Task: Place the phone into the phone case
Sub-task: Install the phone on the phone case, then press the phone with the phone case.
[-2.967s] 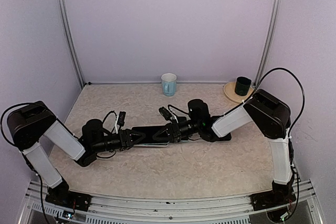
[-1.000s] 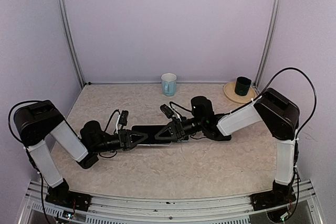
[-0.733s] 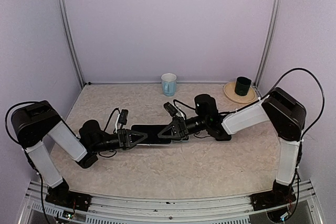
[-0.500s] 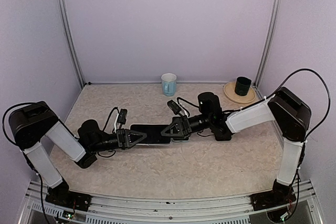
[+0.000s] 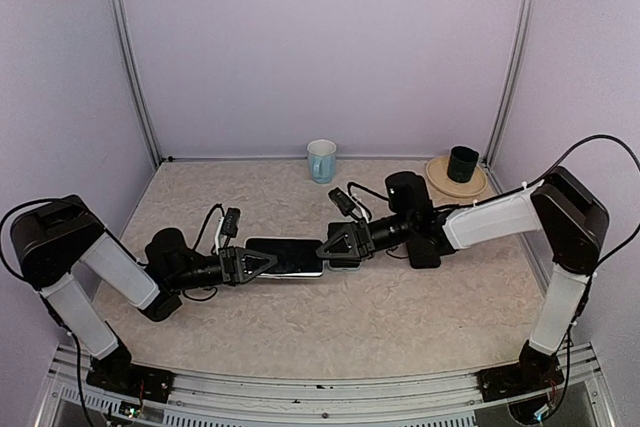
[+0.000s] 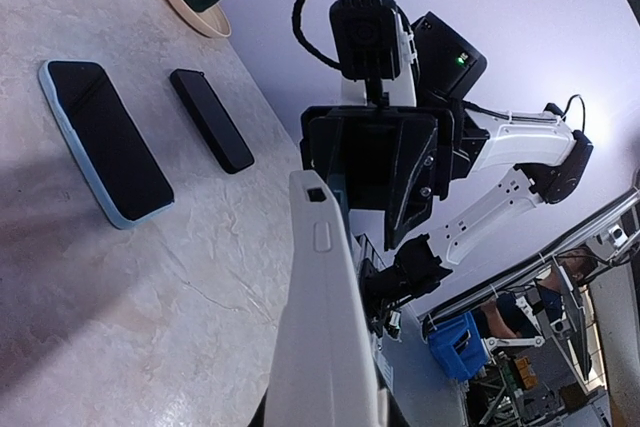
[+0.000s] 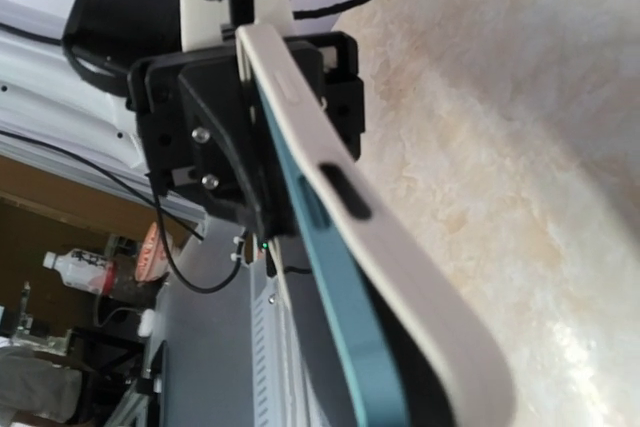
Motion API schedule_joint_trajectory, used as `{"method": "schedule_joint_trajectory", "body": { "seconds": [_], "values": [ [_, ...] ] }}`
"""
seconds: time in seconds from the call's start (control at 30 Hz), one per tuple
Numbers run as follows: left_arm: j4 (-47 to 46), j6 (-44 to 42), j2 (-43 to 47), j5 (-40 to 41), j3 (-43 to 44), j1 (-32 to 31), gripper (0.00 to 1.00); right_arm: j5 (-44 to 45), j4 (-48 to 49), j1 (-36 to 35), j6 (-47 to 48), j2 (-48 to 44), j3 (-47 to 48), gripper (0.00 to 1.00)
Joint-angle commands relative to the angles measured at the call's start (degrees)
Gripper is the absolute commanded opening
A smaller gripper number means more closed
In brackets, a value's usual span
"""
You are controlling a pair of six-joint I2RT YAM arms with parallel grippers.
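Observation:
A grey phone case (image 5: 285, 257) hangs well above the table between the two grippers, its dark face up. My left gripper (image 5: 272, 261) is shut on its left end; in the left wrist view the case's pale edge (image 6: 320, 327) runs away from the camera. In the right wrist view a teal phone (image 7: 345, 317) lies along the grey case (image 7: 420, 267), with a dark gap between them at the near end. My right gripper (image 5: 325, 247) is at the case's right end. Its jaws are visible in the top view.
A second phone in a light-blue case (image 6: 105, 142) and a black phone (image 6: 210, 119) lie flat on the table under the right arm. A pale blue mug (image 5: 321, 160) and a dark cup on a wooden plate (image 5: 461, 164) stand at the back wall.
My right arm has drawn back to the right, so its gripper now sits at the case's right end instead of over it. The left gripper and case have shifted slightly left.

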State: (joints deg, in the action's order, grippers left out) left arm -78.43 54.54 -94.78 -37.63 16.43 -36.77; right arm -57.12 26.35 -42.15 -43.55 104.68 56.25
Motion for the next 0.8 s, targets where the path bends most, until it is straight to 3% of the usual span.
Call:
{"method": "schedule_joint_trajectory", "body": {
  "seconds": [0.0, 0.3, 0.77],
  "values": [
    [-3.26, -1.86, 2.68, -1.84, -0.34, 0.48, 0.0, -0.3, -5.34, 1.82, 5.78, -5.71, -0.95, 0.33],
    [-3.17, -2.69, 5.08, -3.8, -0.01, 0.31, 0.0, -1.73, -13.45, 2.16, 16.03, -10.53, -0.91, 0.37],
    [-4.12, -4.38, 8.02, -8.62, 0.53, -1.64, 0.0, -8.47, -9.23, 2.18, 16.31, -8.36, -2.17, 0.41]
  ]
}}
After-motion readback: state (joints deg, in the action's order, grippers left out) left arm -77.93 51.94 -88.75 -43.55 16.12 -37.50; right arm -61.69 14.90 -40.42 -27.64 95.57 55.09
